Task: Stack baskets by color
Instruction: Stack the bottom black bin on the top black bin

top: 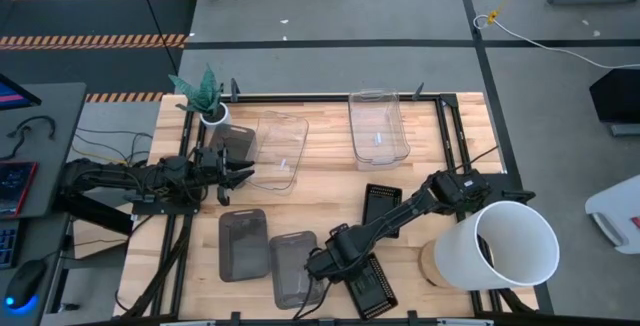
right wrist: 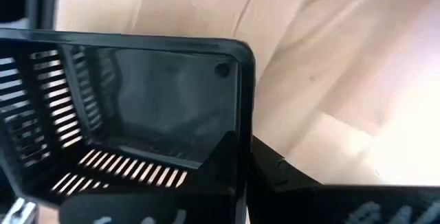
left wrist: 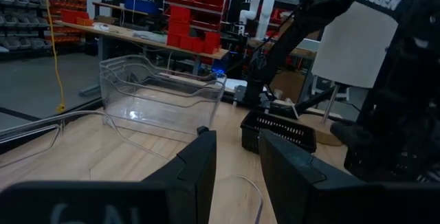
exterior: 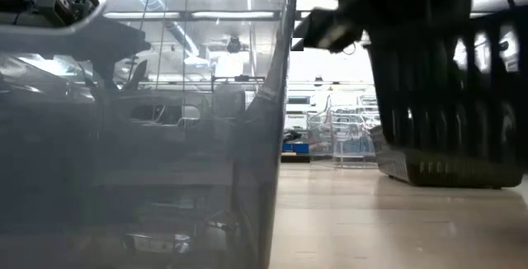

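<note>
Wooden table (top: 330, 181) on grey floor, high view: right gripper (top: 335, 259) clenched on black mesh basket (top: 368, 286) rim, beside grey basket (top: 296, 268) | low view: bright hall behind | left wrist view: left gripper (left wrist: 237, 159) fingers apart, grasping nothing; clear basket (left wrist: 161, 93), red bins (left wrist: 196, 38) beyond.

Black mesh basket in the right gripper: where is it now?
High view: black mesh basket sits near the table's front edge, right of the grey baskets, its wall pinched by the right gripper.
</note>
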